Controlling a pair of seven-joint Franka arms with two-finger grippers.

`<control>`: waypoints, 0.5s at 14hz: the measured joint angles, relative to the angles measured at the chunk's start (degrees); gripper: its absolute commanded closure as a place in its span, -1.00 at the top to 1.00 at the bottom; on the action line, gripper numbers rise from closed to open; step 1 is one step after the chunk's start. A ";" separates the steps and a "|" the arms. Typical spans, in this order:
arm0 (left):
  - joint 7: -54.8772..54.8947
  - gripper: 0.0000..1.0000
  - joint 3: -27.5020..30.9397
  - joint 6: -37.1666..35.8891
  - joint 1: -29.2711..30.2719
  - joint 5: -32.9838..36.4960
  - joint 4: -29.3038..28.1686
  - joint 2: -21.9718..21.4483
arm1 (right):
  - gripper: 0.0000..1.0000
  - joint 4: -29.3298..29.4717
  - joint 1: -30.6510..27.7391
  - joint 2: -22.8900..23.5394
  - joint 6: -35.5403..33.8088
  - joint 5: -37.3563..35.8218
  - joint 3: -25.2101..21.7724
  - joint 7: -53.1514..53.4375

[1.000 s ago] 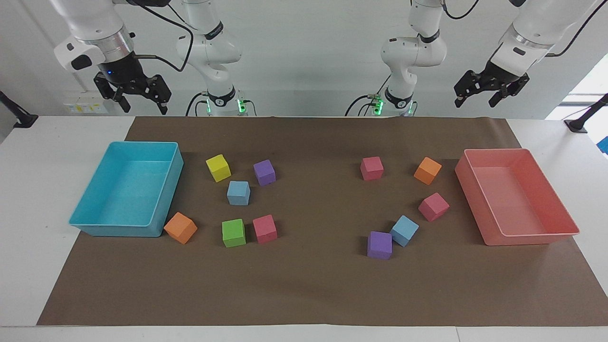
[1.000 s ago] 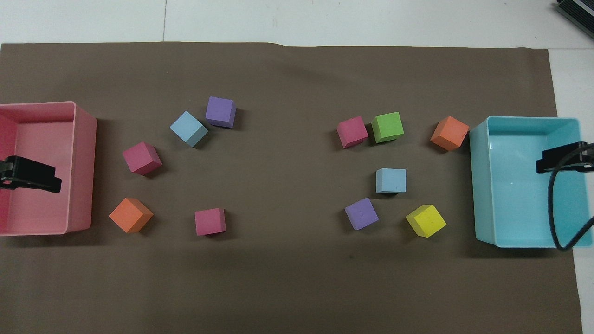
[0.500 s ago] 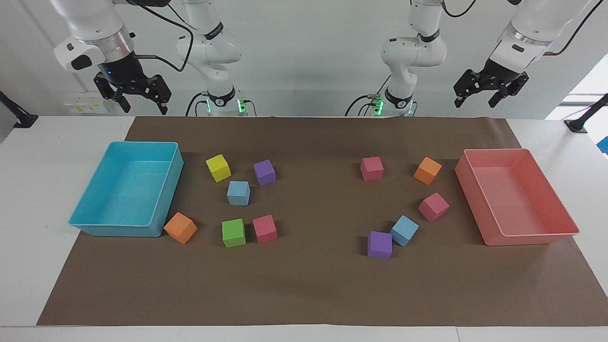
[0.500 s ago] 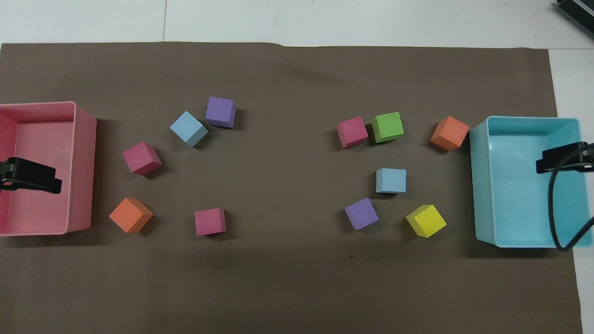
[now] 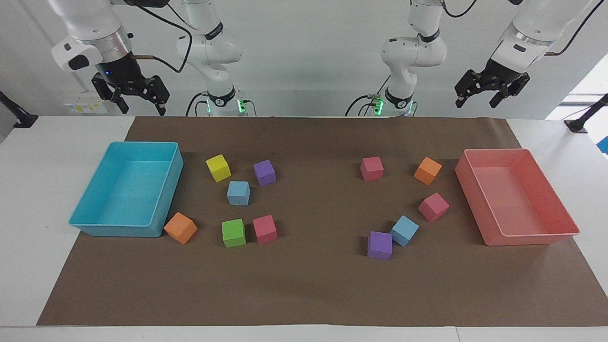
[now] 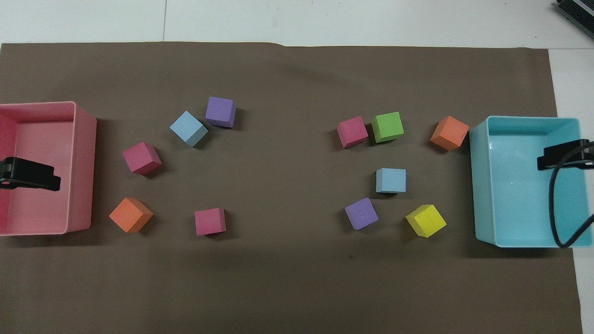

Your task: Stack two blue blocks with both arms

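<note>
Toward the right arm's end of the mat, one blue block [image 5: 238, 193] sits flat in a loose ring: yellow cube [image 5: 218, 167] and purple cube [image 5: 264, 172] nearer the robots, green cube [image 5: 233, 232] and pink cube [image 5: 264, 229] farther out, with bare mat on every side of it. Second blue block [image 5: 404, 231] is toward the left arm's end, turned corner-on, touching or just beside a second purple cube [image 5: 379, 245], so that face is crowded; its other sides are free, with a pink cube [image 5: 433, 206] near. Wide bare strip of brown mat [image 5: 313, 285] between the two groups and along the edge farthest from the robots. Orange cube [image 5: 180, 227] sits against the corner of the turquoise tray [image 5: 124, 230]; salmon tray [image 5: 532, 233] closes off the left arm's end. Both blocks are well apart from either gripper, toward the table's middle. Right gripper [image 5: 138, 101] hangs high over the turquoise tray end, wrist pointing down, fingers spread wide, holding nothing. Left gripper [image 5: 480, 98] hangs high over the salmon tray end, pointing almost straight down, fingers also wide, holding nothing. Versus a second ago: both grippers sit at about the same height, cubes and trays unmoved.
</note>
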 measured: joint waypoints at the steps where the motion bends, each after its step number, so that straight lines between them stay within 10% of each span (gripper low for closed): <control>1: 0.00 1.00 0.00 0.00 0.00 0.00 0.00 0.00 | 1.00 -0.46 0.37 0.00 0.48 0.05 0.12 0.00; 7: 0.00 1.00 0.00 0.00 0.01 0.00 0.00 0.00 | 1.00 -5.23 6.48 0.94 7.33 0.08 0.48 2.67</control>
